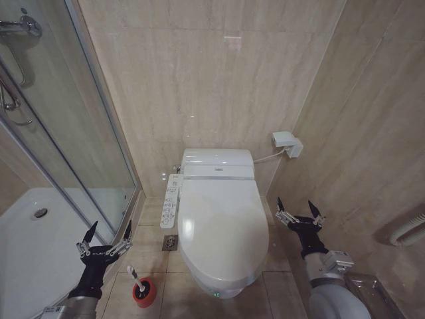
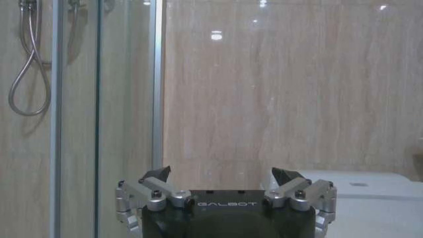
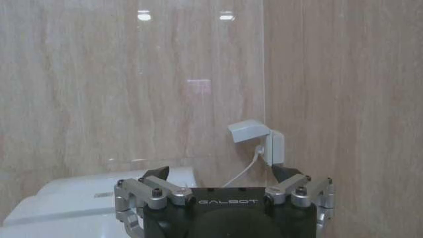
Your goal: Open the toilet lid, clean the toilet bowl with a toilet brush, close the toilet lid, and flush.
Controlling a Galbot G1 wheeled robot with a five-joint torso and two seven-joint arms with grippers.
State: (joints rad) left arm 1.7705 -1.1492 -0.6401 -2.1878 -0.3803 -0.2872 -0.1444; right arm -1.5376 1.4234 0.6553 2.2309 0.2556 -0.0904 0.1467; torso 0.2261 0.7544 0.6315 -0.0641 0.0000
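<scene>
Both grippers, left gripper (image 1: pixel 105 236) and right gripper (image 1: pixel 300 214), hover fingers apart beside the closed toilet lid (image 1: pixel 216 222); I'd lift from its front edge, probably.

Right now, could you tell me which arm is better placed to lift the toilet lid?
Probably the right. Both claws are open beside the closed toilet lid, but the right claw hovers free, while the left claw stands nearer the toilet brush.
</scene>
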